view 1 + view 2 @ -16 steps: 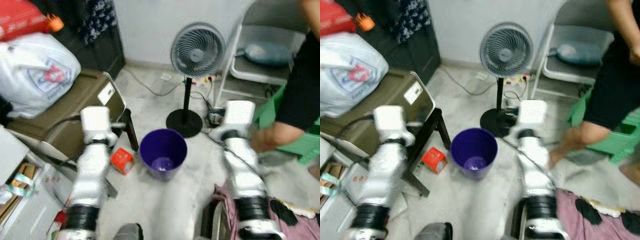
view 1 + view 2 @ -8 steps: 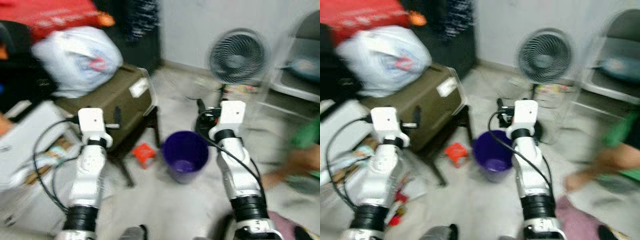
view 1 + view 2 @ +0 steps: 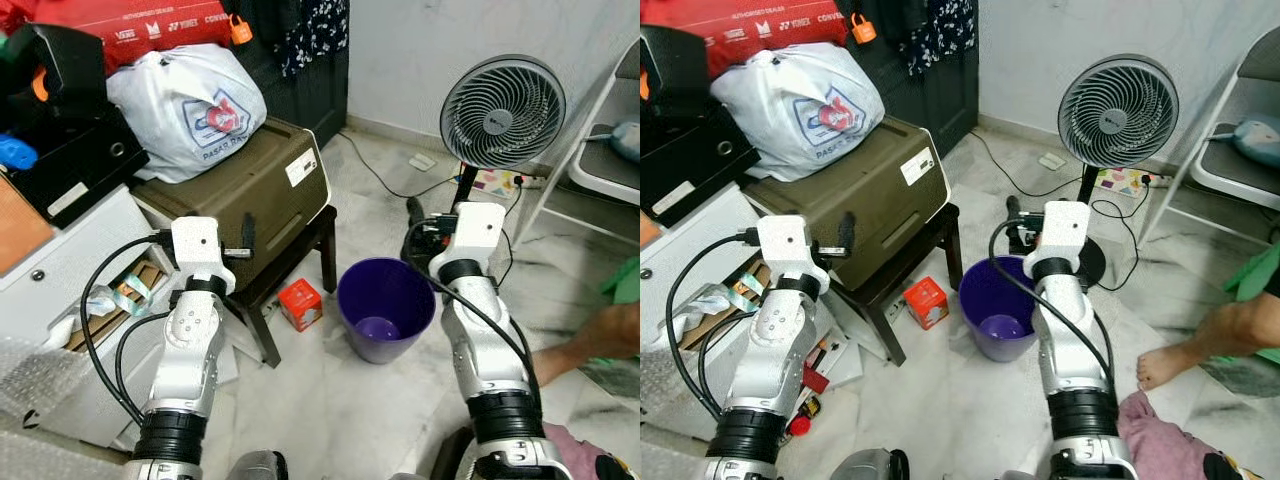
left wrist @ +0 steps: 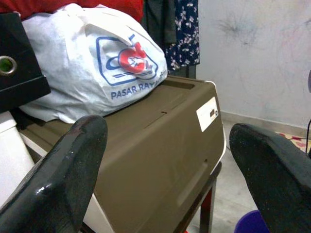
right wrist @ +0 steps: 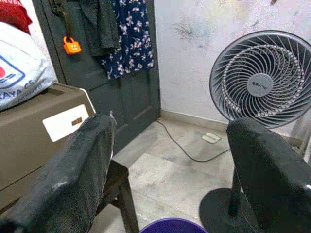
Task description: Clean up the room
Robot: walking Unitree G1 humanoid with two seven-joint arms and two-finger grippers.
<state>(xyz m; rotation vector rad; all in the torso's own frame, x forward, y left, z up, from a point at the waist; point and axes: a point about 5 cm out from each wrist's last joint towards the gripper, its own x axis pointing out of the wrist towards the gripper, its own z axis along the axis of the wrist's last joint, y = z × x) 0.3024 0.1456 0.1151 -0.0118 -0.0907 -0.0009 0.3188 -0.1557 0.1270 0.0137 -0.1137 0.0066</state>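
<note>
A purple bin (image 3: 385, 308), a red box (image 3: 300, 304) and an olive-brown case (image 3: 255, 185) are seen; the white bag (image 3: 190, 95) is printed in red and blue, and the floor (image 3: 330, 420) is marbled grey.

Item count: one purple bucket (image 3: 384, 308), one small red box (image 3: 300, 304), one standing fan (image 3: 502, 100), one brown storage box (image 3: 255, 180), one white plastic bag (image 3: 190, 95). One orange padlock (image 3: 863, 28). One bare foot (image 3: 1163, 366) of a person.
</note>
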